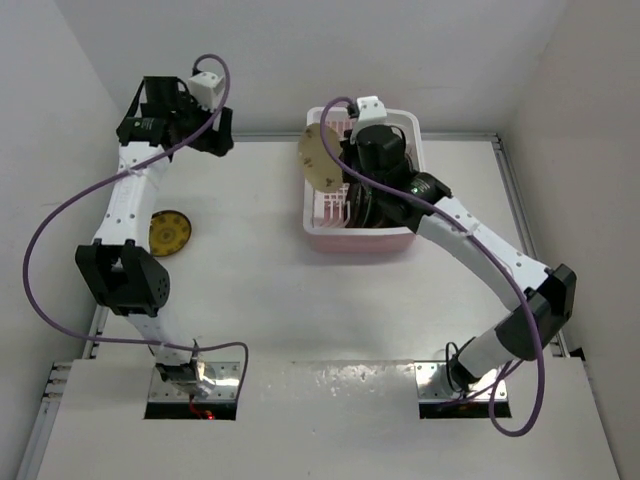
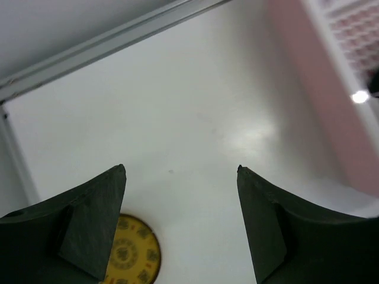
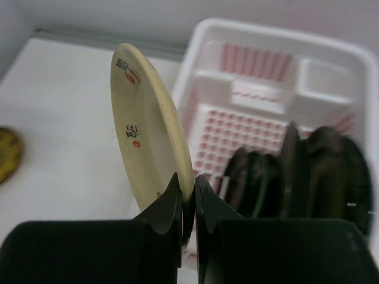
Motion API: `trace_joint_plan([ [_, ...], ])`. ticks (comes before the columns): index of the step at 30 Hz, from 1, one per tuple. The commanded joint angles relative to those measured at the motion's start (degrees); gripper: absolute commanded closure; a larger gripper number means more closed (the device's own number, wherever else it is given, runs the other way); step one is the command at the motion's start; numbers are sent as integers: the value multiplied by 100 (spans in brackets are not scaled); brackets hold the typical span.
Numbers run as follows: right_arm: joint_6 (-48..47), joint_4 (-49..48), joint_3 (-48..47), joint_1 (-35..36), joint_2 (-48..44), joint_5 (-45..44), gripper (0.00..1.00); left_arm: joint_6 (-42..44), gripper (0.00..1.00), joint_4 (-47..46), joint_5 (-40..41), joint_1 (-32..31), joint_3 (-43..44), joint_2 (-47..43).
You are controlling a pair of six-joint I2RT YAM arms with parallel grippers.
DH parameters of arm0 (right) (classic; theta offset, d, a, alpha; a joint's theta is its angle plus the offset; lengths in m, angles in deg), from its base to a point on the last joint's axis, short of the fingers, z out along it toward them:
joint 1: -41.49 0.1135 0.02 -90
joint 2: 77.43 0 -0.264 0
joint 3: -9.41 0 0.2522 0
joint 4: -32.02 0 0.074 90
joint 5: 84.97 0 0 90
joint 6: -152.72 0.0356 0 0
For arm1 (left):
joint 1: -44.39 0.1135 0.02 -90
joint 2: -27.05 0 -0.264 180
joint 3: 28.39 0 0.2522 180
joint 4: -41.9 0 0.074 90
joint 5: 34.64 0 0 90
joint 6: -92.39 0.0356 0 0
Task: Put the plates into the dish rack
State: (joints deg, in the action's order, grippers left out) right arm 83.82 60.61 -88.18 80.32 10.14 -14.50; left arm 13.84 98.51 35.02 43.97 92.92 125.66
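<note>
My right gripper (image 3: 186, 180) is shut on the rim of a tan plate (image 3: 145, 124) and holds it on edge above the left side of the pale pink dish rack (image 3: 349, 56). In the top view the tan plate (image 1: 319, 155) hangs over the rack's (image 1: 405, 238) left wall. Several dark plates (image 3: 296, 171) stand on edge in the rack. My left gripper (image 2: 180, 171) is open and empty, high at the back left. A yellow dark-rimmed plate (image 1: 171, 233) lies flat on the table; it also shows in the left wrist view (image 2: 133, 257).
The white table (image 1: 250, 300) has a metal rail along its back edge (image 2: 106, 41) and right side (image 1: 515, 200). White walls close the left, back and right. The rack's small corner compartment (image 3: 323, 80) is at the far right.
</note>
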Motion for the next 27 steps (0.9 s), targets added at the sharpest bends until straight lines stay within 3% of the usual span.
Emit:
trace_joint_plan([
  [1, -791, 440, -782, 133, 347, -2290, 100, -327, 20, -435, 1278, 262, -94, 492],
  [4, -872, 1722, -1834, 64, 1366, -2749, 100, -204, 20, -435, 1120, 324, -261, 808],
  [5, -610, 2282, -2273, 11, 2012, -2732, 100, -204, 20, -435, 1120, 324, -261, 1070],
  [7, -328, 3110, -2715, -24, 2386, -2714, 100, -152, 20, -496, 1215, 376, -261, 1326],
  [11, 253, 3675, -3594, 11, 3204, -2662, 100, -352, 20, -646, 2057, 630, -261, 1793],
  [16, 957, 4238, -3711, 19, 3565, -2907, 100, -538, 20, -646, 2727, 912, -506, 1785],
  [27, 1414, 4503, -3465, 274, 3390, -3856, 100, 157, 20, -646, 3624, 772, -1657, 1399],
])
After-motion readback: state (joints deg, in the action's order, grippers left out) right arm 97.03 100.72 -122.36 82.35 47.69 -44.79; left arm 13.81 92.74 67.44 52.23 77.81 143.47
